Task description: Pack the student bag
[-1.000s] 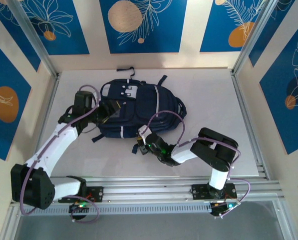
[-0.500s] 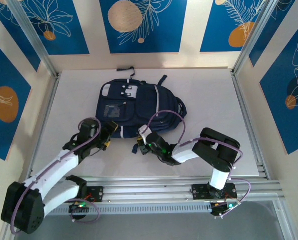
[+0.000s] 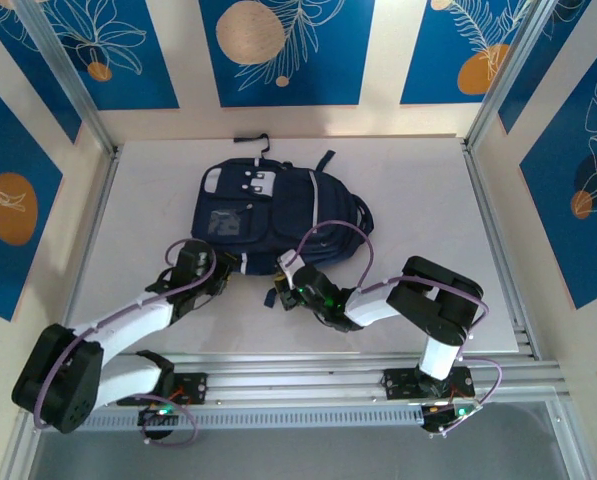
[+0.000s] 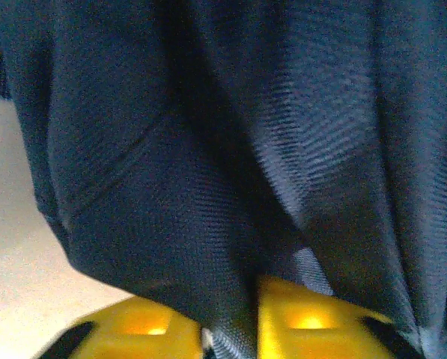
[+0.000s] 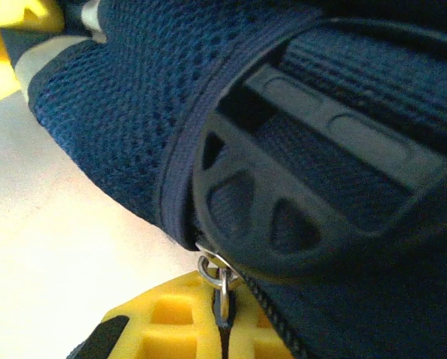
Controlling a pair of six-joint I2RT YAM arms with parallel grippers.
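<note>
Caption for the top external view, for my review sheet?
Left tool and right tool pinch the near edge of the student bag on the table.

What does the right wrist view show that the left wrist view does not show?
Right wrist: a black buckle, mesh fabric, and a metal zipper pull held in the right claw. Left wrist: smooth woven folds pinched in the left claw. Both: the student bag, the white table, yellow fingers.
</note>
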